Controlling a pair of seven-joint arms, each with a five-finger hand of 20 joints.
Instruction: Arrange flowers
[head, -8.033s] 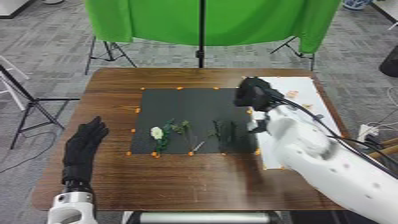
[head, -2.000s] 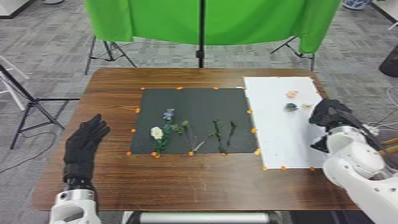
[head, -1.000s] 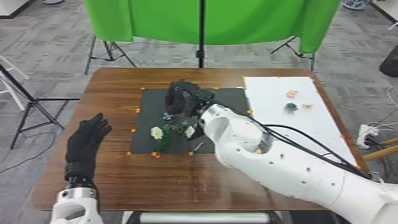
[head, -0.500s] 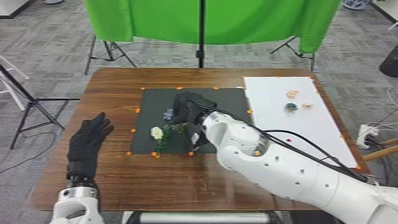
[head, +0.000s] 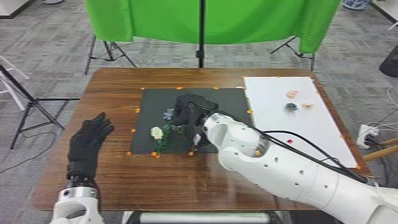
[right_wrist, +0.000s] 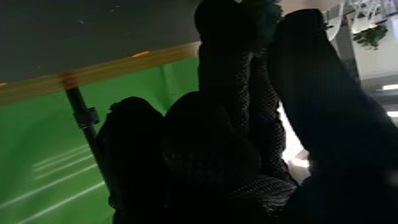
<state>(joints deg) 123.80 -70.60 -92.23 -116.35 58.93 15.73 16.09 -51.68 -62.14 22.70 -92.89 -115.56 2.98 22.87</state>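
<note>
My left hand (head: 87, 139) is held open above the table's left, fingers straight. My right hand (head: 192, 114) is low over the dark mat (head: 227, 94), covering the stems there. In the right wrist view, the finger and thumb of my right hand (right_wrist: 213, 145) pinch a dark bluish-green flower piece (right_wrist: 261, 21), mostly hidden by the glove. Just left of that hand lie a blue flower (head: 169, 114) and a white flower (head: 157, 133) with green stems. On the white board (head: 271, 90) are a pink flower (head: 292, 94), a teal one (head: 291, 107) and a pale one (head: 307, 106).
Orange markers (head: 138, 110) line the edges of the mat and board on the wooden table (head: 133, 185). My right arm crosses the board's lower part, beside a small red spot (head: 290, 141). Behind the table, a green cloth (head: 151, 22) hangs near a black stand (head: 201, 55).
My right hand has come from the board's right side over to the mat, then shifted slightly right and down. Earlier, the blue flower came into sight on the mat. The left hand has barely moved.
</note>
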